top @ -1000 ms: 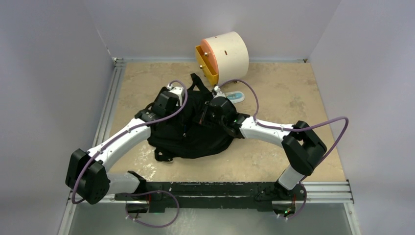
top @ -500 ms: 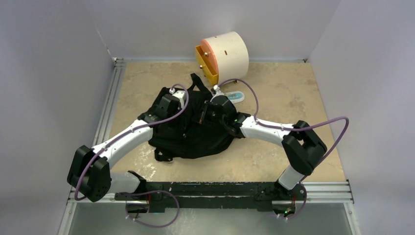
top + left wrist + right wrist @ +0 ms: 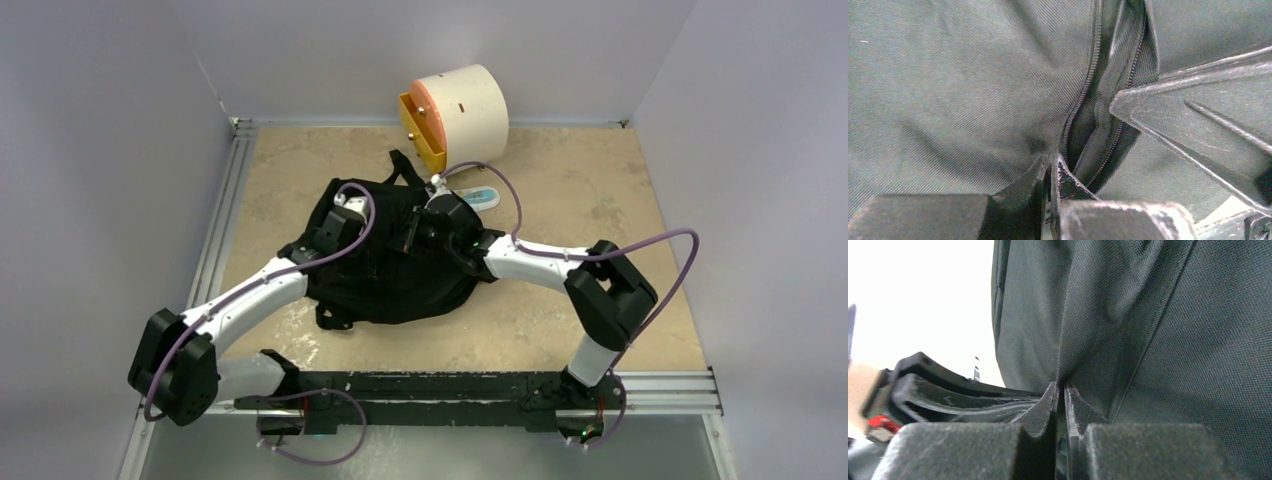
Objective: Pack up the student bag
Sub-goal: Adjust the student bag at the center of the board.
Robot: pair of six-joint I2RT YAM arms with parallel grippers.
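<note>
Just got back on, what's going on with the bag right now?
The bag lies on the table. The left gripper is shut on its fabric beside the partly open zipper; the right gripper pinches a fold of it. A small blue item lies beside the bag, near the drawer box.

Setting: robotics lab, enclosed test cell.
- Plain pale wall panels (image 3: 100,150) close off three sides; no furniture or decoration.
- Worktop (image 3: 590,190) is a beige stone-pattern board framed by aluminium rails (image 3: 222,210) on the left and near edges.
- Left arm (image 3: 250,295) and right arm (image 3: 530,258), white with black joints, are bolted to a black base plate (image 3: 430,385) at the near edge.
- Purple cables (image 3: 680,270) loop loose along both arms.
- Fixed overhead camera plus wrist cameras: an instrumented recording rig.
</note>
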